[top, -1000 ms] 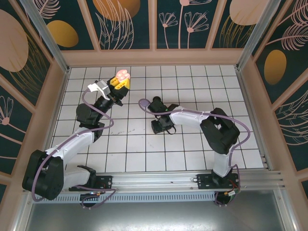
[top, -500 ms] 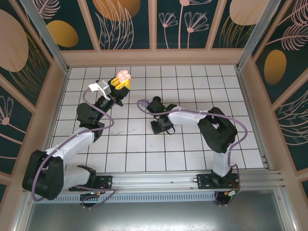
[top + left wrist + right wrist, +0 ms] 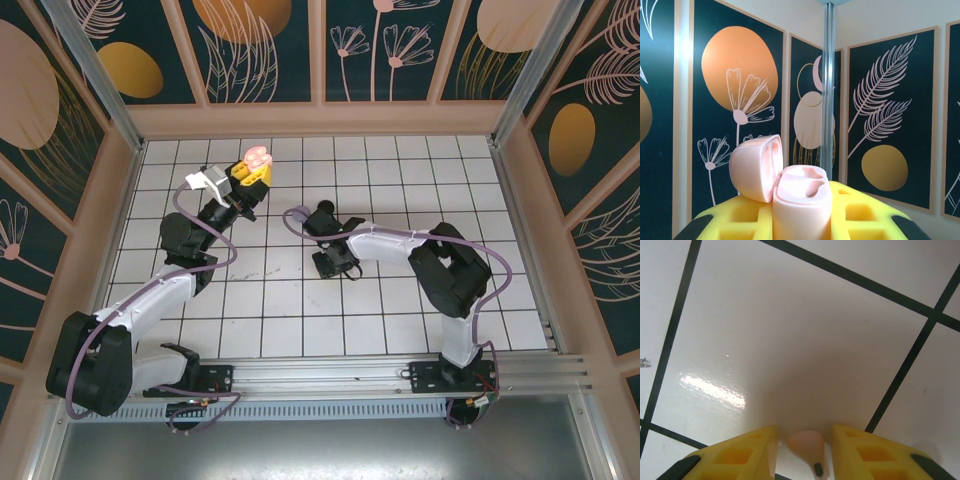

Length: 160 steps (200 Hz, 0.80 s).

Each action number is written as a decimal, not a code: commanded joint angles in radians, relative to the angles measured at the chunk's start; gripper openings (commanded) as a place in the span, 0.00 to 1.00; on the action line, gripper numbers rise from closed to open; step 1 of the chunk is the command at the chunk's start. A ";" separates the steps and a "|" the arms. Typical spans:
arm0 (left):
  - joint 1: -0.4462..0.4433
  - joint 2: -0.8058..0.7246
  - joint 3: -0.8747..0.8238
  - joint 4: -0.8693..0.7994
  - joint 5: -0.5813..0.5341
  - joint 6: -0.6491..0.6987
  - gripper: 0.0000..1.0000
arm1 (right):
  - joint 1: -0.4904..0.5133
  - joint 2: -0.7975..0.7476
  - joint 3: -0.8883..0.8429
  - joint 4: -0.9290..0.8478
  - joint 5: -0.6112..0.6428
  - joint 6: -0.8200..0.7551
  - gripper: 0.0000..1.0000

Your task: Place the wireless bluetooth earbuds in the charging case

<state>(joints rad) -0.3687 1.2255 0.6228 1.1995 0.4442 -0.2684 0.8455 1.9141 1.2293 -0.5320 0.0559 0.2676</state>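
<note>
Left pincer (image 3: 250, 173) is clamping the pale pink charging case (image 3: 256, 156) between its yellow fingers (image 3: 730, 220), and I am watching it holding the case up over the far left part of the white tiled desk (image 3: 400, 180). The case is standing upright with its lid (image 3: 756, 167) hanging open to the left and both wells facing up. Right pincer (image 3: 333, 262) is pointing down at the desk near the middle, its jaws standing narrowly apart. One pale pink earbud (image 3: 807, 445) is lying on the tile between those jaws with a thin gap showing on either side, so I am seeing nothing gripped there.
</note>
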 commanded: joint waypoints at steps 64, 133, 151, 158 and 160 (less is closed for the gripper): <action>-0.006 -0.027 0.028 0.006 0.008 -0.004 0.00 | 0.013 0.002 -0.039 -0.015 -0.016 0.005 0.22; -0.006 -0.031 0.031 -0.011 0.017 0.012 0.00 | 0.012 -0.057 -0.032 -0.008 0.011 0.025 0.15; -0.006 -0.033 0.028 -0.011 0.019 0.029 0.00 | 0.011 -0.097 -0.017 -0.016 0.029 0.033 0.15; -0.006 -0.033 0.024 -0.008 0.023 0.038 0.00 | 0.009 -0.112 -0.009 -0.021 0.036 0.036 0.15; -0.006 -0.033 0.024 -0.006 0.023 0.042 0.00 | 0.009 -0.116 -0.007 -0.023 0.039 0.036 0.15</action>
<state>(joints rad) -0.3687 1.2133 0.6228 1.1748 0.4446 -0.2626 0.8509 1.8835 1.2140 -0.5240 0.0589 0.2764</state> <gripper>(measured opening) 0.229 0.151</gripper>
